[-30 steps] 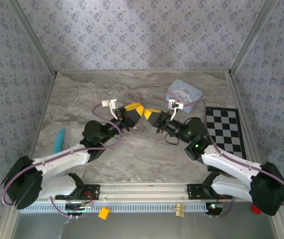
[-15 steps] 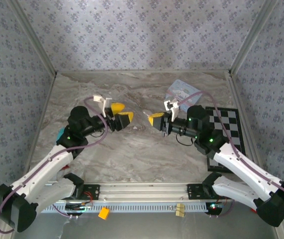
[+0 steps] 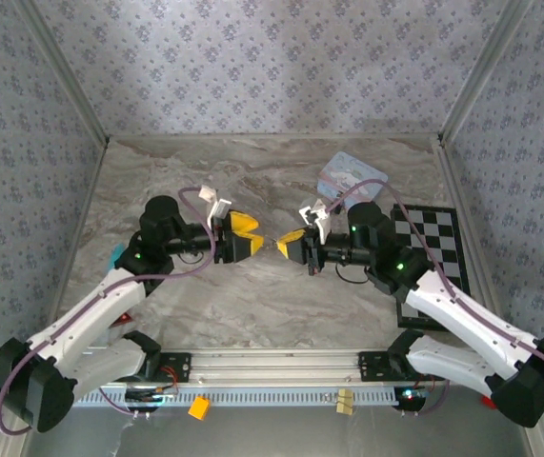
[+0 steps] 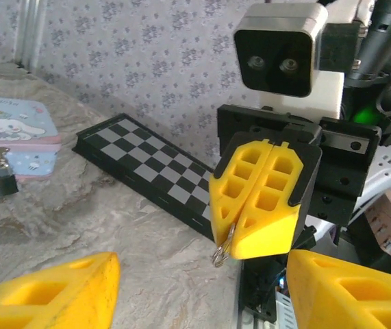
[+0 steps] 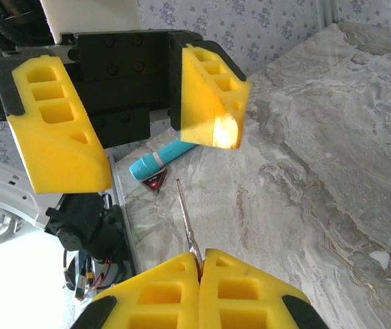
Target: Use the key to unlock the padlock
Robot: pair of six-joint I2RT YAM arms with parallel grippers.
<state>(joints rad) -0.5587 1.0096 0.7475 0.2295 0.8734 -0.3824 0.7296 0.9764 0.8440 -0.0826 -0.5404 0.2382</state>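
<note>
Right hand sits mid-desk in the top view, its yellow fingers pressed together, almost tip to tip with the left hand, whose fingers stand apart. What the right hand pinches is too small to read there. Behind it, at the far right of the desk, lies the tin, beside the checkerboard and nearer the right arm than the left. From the left wrist, the left hand's own fingers spread wide at the bottom corners. The right hand faces them, clamped on the key, with a ring and a sliver of metal hanging below its tips. The padlock hangs at the tin's front wall, far off to the left of this view and well apart from both hands. From the right wrist, the shut fingers hold the key by one end. Its thin blade points straight out toward the gap in the open left hand. A teal pen and a small red triangle lie on the desk beyond. As I judge it, the key's long axis runs away from the padlock, which lies behind the right hand. So the key must either pass to the left hand or be swung round by the nearer right arm before it can meet the lock.
</note>
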